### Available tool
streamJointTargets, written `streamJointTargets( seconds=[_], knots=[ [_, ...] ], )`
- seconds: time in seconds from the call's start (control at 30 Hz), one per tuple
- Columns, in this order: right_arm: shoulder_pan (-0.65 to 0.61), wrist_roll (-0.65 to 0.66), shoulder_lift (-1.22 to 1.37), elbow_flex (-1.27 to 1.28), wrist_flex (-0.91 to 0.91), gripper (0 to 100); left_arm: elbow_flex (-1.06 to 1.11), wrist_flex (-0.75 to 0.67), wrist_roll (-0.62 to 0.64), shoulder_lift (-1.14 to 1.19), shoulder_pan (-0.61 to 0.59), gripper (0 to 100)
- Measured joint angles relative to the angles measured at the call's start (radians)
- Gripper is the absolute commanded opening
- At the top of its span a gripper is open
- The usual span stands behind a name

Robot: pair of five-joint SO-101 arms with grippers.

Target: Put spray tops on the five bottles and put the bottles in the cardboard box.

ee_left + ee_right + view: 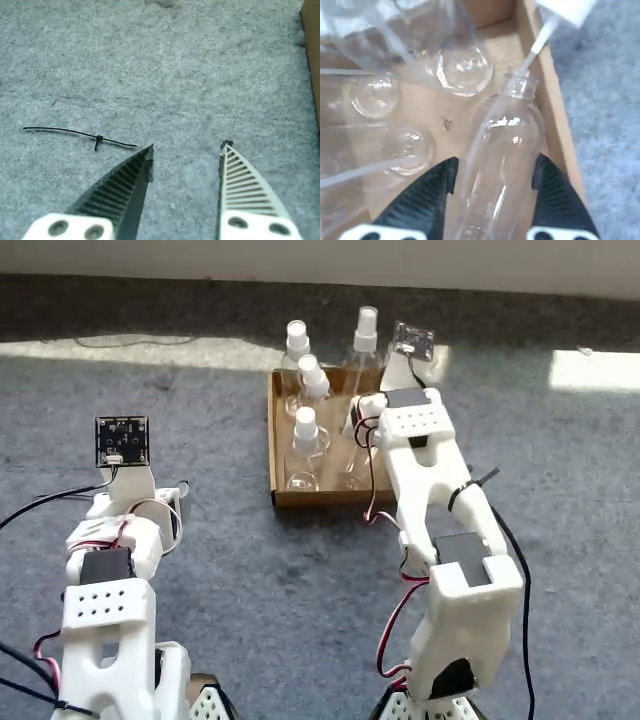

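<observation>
The cardboard box [274, 430] lies on the carpet in the middle. Three clear bottles with white spray tops [305, 430] stand in it; the right wrist view looks down on them, one being the bottle [462, 67]. My right gripper [495, 167] reaches over the box's right side [362, 420], shut on a further clear bottle [505, 140]. That bottle's white spray top [565, 10] sits raised, its tube running into the neck. My left gripper [186, 147] is open over bare carpet to the left of the box, with nothing between its fingers.
A black zip tie [80, 134] lies on the carpet ahead of the left gripper. The box's edge [312, 60] shows off to that gripper's side. Grey carpet lies all around the box, and the left arm [110, 540] stands at the near left.
</observation>
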Motion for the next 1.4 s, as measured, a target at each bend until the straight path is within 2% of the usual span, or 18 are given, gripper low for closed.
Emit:
streamJointTargets(
  seconds=[0.27, 0.6, 0.93, 1.03, 1.23, 1.4],
  knots=[
    [0.0, -0.003, 0.0, 0.0, 0.003, 14.2, 0.0, 0.0, 0.0, 0.0, 0.0, 20],
    [0.029, -0.003, -0.046, -0.06, 0.126, 14.2, 0.0, 0.0, 0.0, 0.0, 0.0, 20],
    [0.112, -0.003, -0.189, -0.06, 0.219, 14.2, 0.0, 0.0, 0.0, 0.0, 0.0, 20],
    [0.172, -0.002, -0.218, -0.06, 0.258, 14.2, 0.0, 0.0, 0.0, 0.0, 0.0, 20],
    [0.298, 0.19, -0.249, -0.06, 0.341, 14.2, 0.0, 0.0, 0.0, 0.0, 0.0, 20],
    [0.327, 0.548, -0.249, -0.06, 0.448, 14.2, 0.0, 0.0, 0.0, 0.0, 0.0, 20]
  ],
)
